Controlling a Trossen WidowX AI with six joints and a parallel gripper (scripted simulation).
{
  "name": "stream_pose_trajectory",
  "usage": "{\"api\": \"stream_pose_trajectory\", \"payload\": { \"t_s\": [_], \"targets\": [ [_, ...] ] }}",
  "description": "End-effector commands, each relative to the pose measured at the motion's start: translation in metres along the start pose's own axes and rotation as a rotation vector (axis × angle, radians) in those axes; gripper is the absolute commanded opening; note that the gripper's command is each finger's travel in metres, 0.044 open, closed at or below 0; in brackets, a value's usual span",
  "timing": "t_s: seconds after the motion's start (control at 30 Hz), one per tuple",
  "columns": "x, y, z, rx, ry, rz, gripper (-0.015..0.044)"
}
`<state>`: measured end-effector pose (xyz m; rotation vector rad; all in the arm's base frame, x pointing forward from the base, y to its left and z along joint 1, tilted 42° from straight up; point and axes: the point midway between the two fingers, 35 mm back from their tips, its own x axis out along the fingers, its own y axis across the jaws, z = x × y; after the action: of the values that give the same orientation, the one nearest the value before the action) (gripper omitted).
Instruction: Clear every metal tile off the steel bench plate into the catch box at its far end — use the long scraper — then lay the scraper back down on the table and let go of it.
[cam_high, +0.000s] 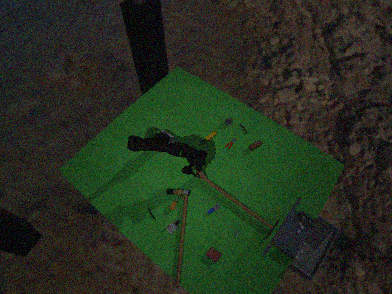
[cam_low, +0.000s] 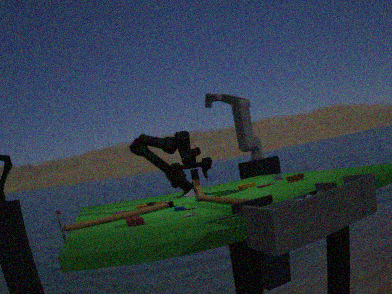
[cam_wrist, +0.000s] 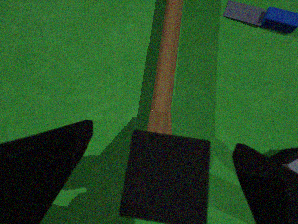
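Fingers are wide open with nothing in them, and the black block on the scraper sits in the space between the tips in the wrist view. The scraper's long stick runs from there toward four o'clock in the top view, over the green table, with its dark blade near the grey box. Grabbing the block looks like the job now. If the fingers are off to one side, one tip could bump the block first and knock it over or twist the whole stick. If they close too high, they may pinch only the top, and the block could slip out when the blade rubs on something. A long stick swings easily, so a loose grip could turn the blade crooked and leave tiles behind; I can't pick out the tiles for sure. The other long-stick tool, at six o'clock from the fingers in the top view, could get hit if the arm swings that way. Pushing too hard might shove tiles past the box.
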<state>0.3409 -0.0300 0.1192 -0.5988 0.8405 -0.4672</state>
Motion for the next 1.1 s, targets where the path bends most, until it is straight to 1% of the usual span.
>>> {"api": "stream_pose_trajectory", "payload": {
  "t_s": [0.0,0.03,0.07,0.47,0.73,0.8,1.07],
  "targets": [
    [0.0071,0.0006,-0.0026,-0.009,0.000,0.002,0.0440],
    [0.0074,0.0005,-0.0026,-0.009,0.000,0.001,0.0440],
    [0.0028,-0.0006,-0.0004,0.000,0.000,-0.001,0.0414],
    [0.0028,-0.0006,-0.0004,0.000,0.000,-0.001,0.0099],
    [0.0028,-0.0006,-0.0004,0.000,0.000,-0.001,0.0045],
    [0.0027,-0.0005,-0.0004,-0.001,0.000,-0.001,0.0000],
    [0.0015,0.0015,0.0004,-0.004,0.000,-0.001,0.0000]
  ]
}}
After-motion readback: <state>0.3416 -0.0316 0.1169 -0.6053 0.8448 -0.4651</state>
